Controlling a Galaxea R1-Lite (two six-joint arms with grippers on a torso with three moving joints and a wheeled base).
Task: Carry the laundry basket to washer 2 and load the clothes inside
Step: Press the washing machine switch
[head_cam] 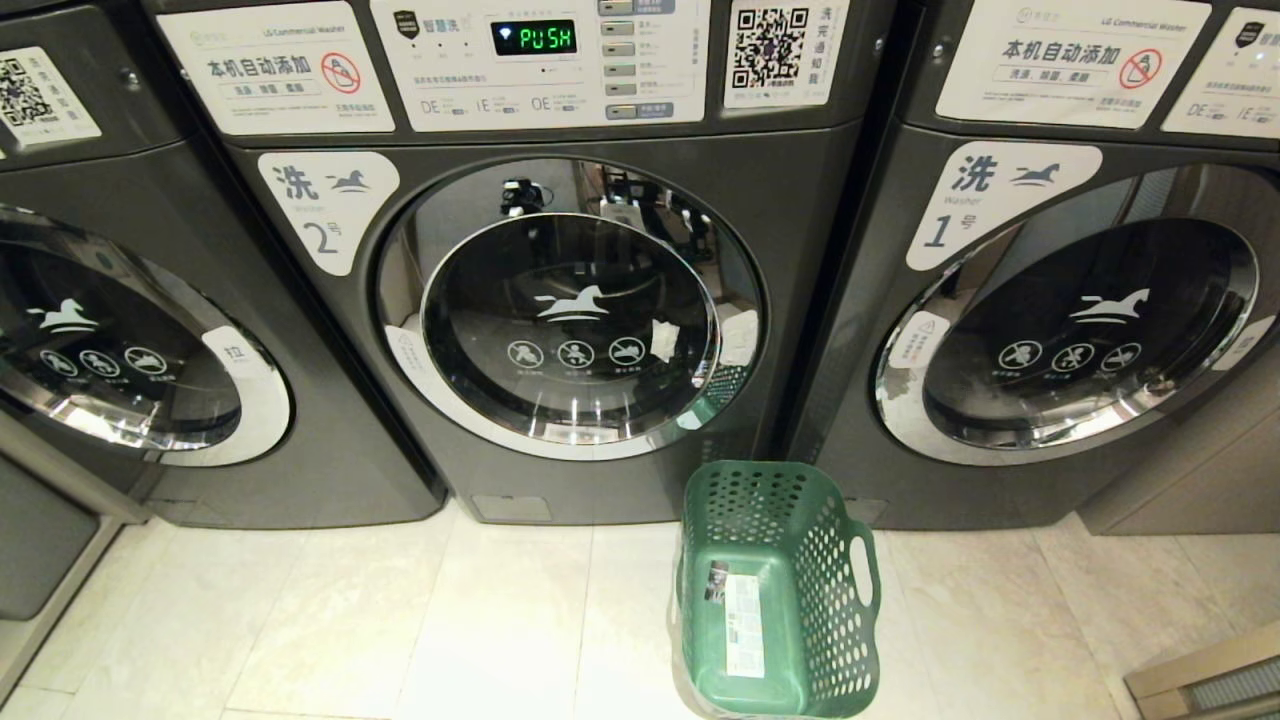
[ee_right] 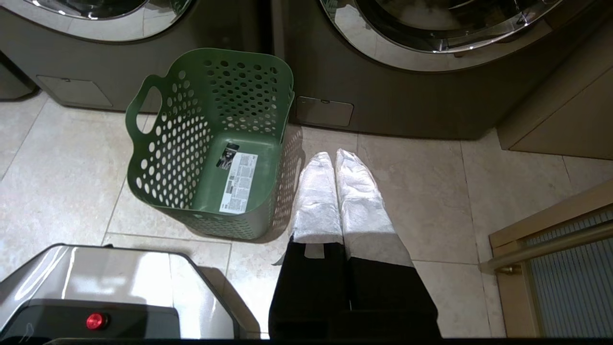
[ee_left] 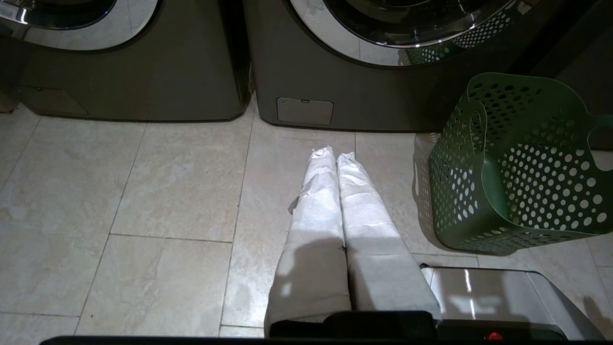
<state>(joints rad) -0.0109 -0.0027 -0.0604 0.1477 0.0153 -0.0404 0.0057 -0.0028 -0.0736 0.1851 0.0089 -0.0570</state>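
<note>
Dark green, the laundry basket [head_cam: 778, 590] stands upright on the pale floor tiles [head_cam: 400, 620] just before washer 2 [head_cam: 570, 330], whose door is closed. The left gripper [ee_left: 334, 153] and the right gripper [ee_right: 334, 154] hover above the tiles, fingers pressed together, holding nothing

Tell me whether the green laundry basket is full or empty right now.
Empty. The laundry basket stands upright on the floor, and its bare bottom with a label shows in the head and right wrist views; no clothes lie inside.

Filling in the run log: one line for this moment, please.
basket: empty, on floor between washers 2 and 1 | washer 2: door shut, display PUSH | clothes: not seen | left tool: shut, empty | right tool: shut, empty
</note>
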